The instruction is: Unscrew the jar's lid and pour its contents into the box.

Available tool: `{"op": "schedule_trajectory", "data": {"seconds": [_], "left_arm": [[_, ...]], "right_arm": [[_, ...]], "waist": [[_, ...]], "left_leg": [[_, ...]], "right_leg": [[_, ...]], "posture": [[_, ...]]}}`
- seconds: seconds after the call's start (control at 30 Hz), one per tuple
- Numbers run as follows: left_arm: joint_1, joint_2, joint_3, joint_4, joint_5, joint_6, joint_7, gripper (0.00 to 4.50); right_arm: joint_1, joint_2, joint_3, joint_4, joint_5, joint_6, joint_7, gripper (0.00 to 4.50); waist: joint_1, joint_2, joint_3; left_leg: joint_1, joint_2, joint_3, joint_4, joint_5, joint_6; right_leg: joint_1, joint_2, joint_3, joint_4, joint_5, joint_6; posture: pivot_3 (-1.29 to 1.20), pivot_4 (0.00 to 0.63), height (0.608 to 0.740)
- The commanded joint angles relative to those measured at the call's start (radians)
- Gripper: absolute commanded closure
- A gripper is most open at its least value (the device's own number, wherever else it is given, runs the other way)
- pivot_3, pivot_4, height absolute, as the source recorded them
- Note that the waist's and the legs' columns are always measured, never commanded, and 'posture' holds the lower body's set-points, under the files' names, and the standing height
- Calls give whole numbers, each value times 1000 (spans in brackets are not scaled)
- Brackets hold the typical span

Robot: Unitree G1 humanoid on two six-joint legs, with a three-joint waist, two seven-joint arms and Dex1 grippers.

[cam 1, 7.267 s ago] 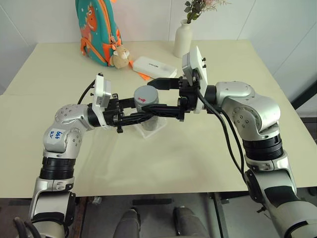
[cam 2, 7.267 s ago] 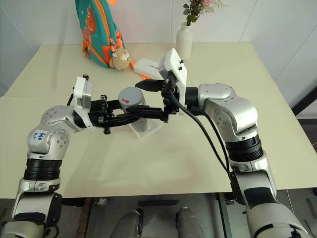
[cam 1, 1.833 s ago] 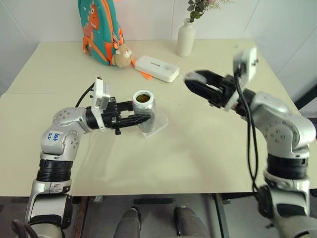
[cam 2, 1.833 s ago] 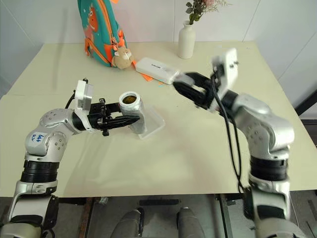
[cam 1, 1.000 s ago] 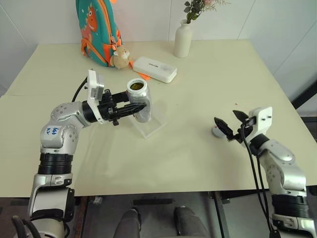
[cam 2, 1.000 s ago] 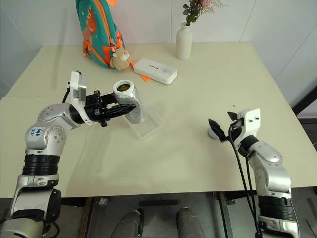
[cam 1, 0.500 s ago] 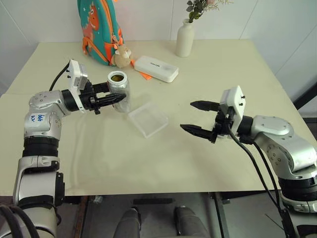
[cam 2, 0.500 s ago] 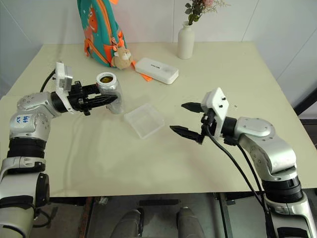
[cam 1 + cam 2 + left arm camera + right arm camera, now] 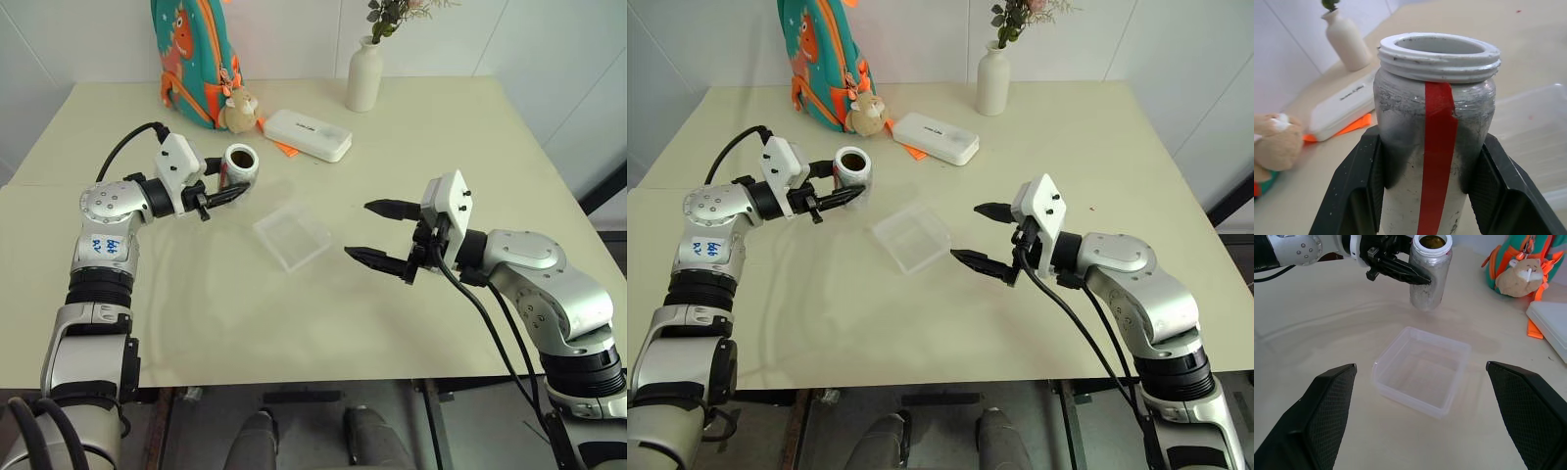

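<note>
Standing nearest, the right gripper [image 9: 384,233] has its jaws spread wide and empty above the table [image 9: 470,147], pointed toward the box [image 9: 292,235]. The box rests flat on the table between the two grippers, empty. Farther back on the robot's left, the left gripper [image 9: 227,193] is clenched on the jar [image 9: 240,164], held off the table with its mouth uncapped; the contents [image 9: 1432,241] lie inside.
</note>
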Motion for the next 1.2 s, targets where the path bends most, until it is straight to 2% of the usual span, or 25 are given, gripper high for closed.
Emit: {"op": "schedule_trajectory", "data": {"seconds": [0.03, 0.17, 0.23, 0.3, 0.37, 0.5, 0.63, 0.73, 0.8, 0.93, 1.03, 1.1, 1.2], "left_arm": [[-21, 29, -52, -73, 183, -215, 176, 2609], [13, 49, -120, -113, 411, -384, 398, 2609], [22, 91, -179, -152, 643, -482, 607, 2609], [17, 136, -247, -186, 870, -508, 834, 2609], [0, 167, -320, -214, 1072, -483, 1061, 2609], [-25, 186, -442, -224, 1323, -411, 1393, 2609], [-59, 172, -522, -207, 1457, -312, 1578, 2609], [-103, 156, -589, -120, 1551, -208, 1637, 2609], [-108, 147, -638, -87, 1666, -38, 1785, 2609], [-171, 130, -687, 2, 1608, -130, 1734, 2609], [-180, 141, -710, -8, 1593, -163, 1774, 2609], [-184, 146, -705, -8, 1559, -195, 1761, 2609], [-190, 154, -685, 13, 1500, -232, 1730, 2609]], "right_arm": [[13, 15, -39, -15, 2, -13, -24, 38], [18, 30, -45, -7, 1, -15, -43, 38], [21, 37, -49, -4, 2, -17, -50, 38], [19, 47, -51, 0, 6, -16, -60, 38], [18, 58, -53, 4, 5, -18, -67, 38], [12, 90, -58, 6, 9, -19, -91, 38], [10, 112, -62, 4, 7, -21, -110, 38], [4, 131, -80, -1, 22, -21, -135, 38], [1, 143, -90, -6, 32, -18, -148, 38], [10, 153, -98, -20, 35, -13, -164, 38], [18, 155, -102, -28, 39, -11, -171, 38], [23, 156, -106, -29, 41, -12, -174, 38], [27, 157, -107, -32, 43, -13, -179, 38]], "waist": [[3, 0, 0], [6, 0, 0], [6, 0, 0], [6, 0, 0], [6, 0, 0], [18, 0, 0], [26, 0, 0], [27, 0, 0], [25, 0, 0], [26, 0, 0], [25, -1, 0], [26, -1, 0], [25, -1, 0]], "left_leg": [[0, 0, 0, 0, 0, 0], [0, -1, 0, 0, 0, 0], [0, 0, 0, 0, 0, 0], [0, 0, 0, 0, 0, 0], [0, -1, 0, 0, 0, 0], [0, -1, 1, 0, 0, 1], [0, -1, 1, 0, 0, 1], [-1, -2, 1, 0, 0, 1], [-1, -2, 1, 0, 1, 1], [-1, -2, 1, 0, 0, 1], [-4, -2, 1, 0, 1, 1], [-10, -2, 1, 1, 1, 0], [-12, -2, 1, 0, 3, -1]], "right_leg": [[0, 0, 0, 0, 0, 0], [0, 0, 0, 0, 0, 0], [0, 0, 1, -1, 0, 0], [0, 0, 1, -1, 0, 0], [0, 0, 1, 0, 0, 0], [0, 0, 1, 1, 1, 1], [0, 0, 1, 1, 1, 1], [0, 0, 1, 1, 1, 1], [0, 0, 0, 1, 1, 1], [-1, 0, 0, 2, 0, 1], [-4, 0, 0, 2, 0, 1], [-12, -1, 1, 7, 0, 1], [-15, 0, 1, 11, 0, 1]], "posture": [[0, 150, 740], [0, 150, 740], [0, 150, 740], [0, 150, 740], [0, 150, 740], [0, 150, 740], [0, 150, 740], [0, 150, 740], [0, 150, 740], [0, 150, 740], [0, 150, 740], [0, 150, 740], [0, 150, 740]]}}
